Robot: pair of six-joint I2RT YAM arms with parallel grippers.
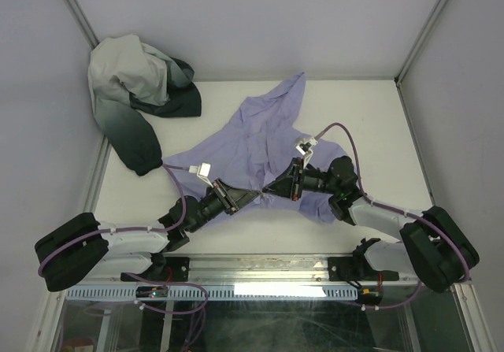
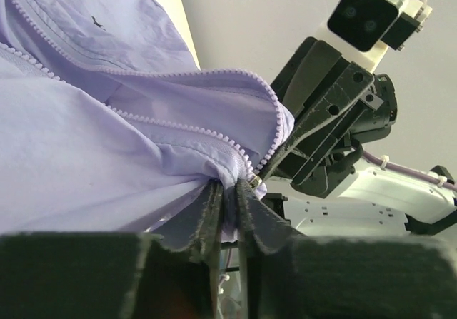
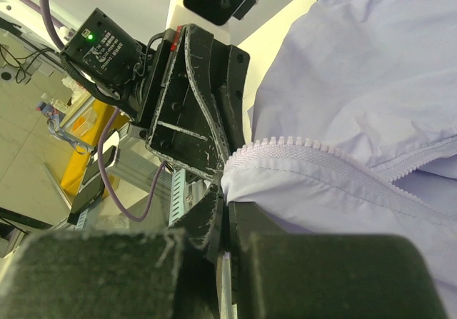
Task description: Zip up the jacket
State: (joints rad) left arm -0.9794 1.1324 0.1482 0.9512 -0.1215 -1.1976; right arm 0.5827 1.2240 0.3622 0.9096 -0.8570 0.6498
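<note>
- Top external view puts the jacket (image 1: 256, 143) spread wrinkled across the middle of the table (image 1: 378, 124), with its near hem lifted between the two arms. A white-and-green garment (image 1: 134, 92) lies heaped at the far left, well apart, and poses no hazard.
- Right gripper (image 1: 273, 187) is clamped tight on the hem corner at the bottom end of one zipper row. With so little cloth in the bite, a tug could strip it out.
- Left gripper (image 1: 250, 197) has its fingers (image 2: 206, 215) drawn down to a narrow slit with lavender fabric bunched between them, just beside the right gripper's tip. I judge this hold to be on the zipper end itself, but the two ends may not line up.
- The two grippers stand tip to tip, almost touching, so any move toward each other risks a collision.
- Zipper teeth (image 2: 178, 76) run in two separate rows, not yet joined. A small metal slider or end piece shows at the left gripper's tip. If the other end piece is hidden in folds, mating the two may fail, and the floppy fabric can snag in the teeth.
</note>
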